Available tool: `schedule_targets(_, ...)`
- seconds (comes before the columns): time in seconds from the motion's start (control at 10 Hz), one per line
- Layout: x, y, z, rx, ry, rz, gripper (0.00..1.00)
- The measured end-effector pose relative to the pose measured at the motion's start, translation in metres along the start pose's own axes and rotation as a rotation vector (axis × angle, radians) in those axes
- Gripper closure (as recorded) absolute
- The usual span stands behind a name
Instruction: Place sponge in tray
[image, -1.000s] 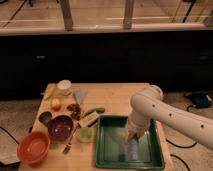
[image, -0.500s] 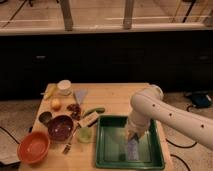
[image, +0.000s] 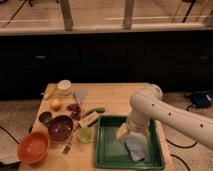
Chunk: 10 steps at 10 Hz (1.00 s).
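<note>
The dark-green tray (image: 106, 150) stands at the front right of the wooden table. The pale blue-grey sponge (image: 134, 149) lies flat on the tray's bottom, right of its middle. My white arm reaches in from the right and bends down over the tray. My gripper (image: 126, 132) hangs well above the tray floor, right behind and slightly left of the sponge. I cannot tell whether it touches the sponge.
Left of the tray are a green cup (image: 84, 134), a beige block (image: 90, 119), a purple bowl (image: 60, 126), an orange bowl (image: 34, 147) and a fork (image: 68, 144). Further back are a pale blue triangular piece (image: 80, 95), a white container (image: 64, 86) and a banana (image: 50, 91).
</note>
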Motion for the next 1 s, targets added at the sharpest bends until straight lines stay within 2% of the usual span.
schedule_targets(0.3,-0.0006,0.0025,-0.0007,0.006,0.003,-0.008,0.20)
schedule_targets(0.5,0.0013,0.0036,-0.0016,0.031,0.015,-0.005,0.20)
schedule_targets(1.0,0.0027,0.0047,-0.0019,0.038,0.014,0.004,0.20)
